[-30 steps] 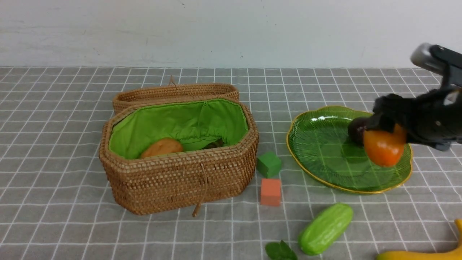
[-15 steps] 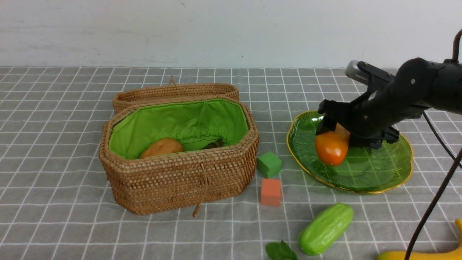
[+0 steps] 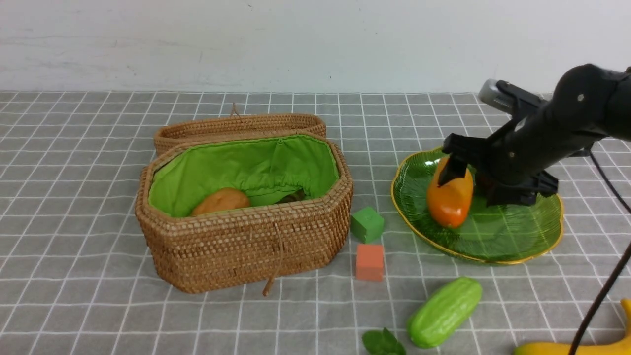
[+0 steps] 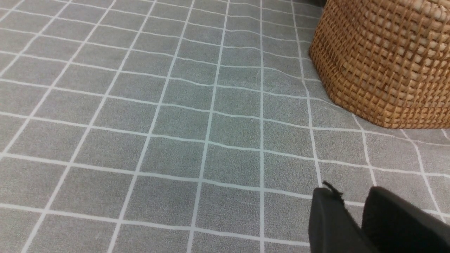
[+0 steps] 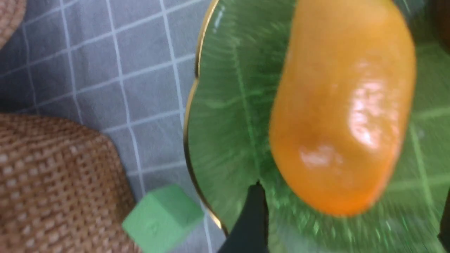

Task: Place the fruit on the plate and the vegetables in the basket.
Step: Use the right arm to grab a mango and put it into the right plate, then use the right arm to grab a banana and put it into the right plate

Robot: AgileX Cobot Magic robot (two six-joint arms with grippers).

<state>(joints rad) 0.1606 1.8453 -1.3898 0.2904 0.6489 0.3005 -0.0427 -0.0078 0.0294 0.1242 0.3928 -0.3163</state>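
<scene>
Mango (image 3: pixel 448 203) on plate (image 3: pixel 517 234), right gripper (image 3: pixel 467 190) straddling it, jaws spread

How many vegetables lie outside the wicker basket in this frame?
2. The light green bumpy cucumber lies on the grey checked cloth nearer the camera than the green glass plate; the small green leafy sprig lies left of it, at the near edge. Others may be out of view.

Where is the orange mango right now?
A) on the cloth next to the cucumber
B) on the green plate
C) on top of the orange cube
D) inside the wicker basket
B: the mango rests on the green plate, well apart from the basket and from the cucumber on the cloth.
</scene>
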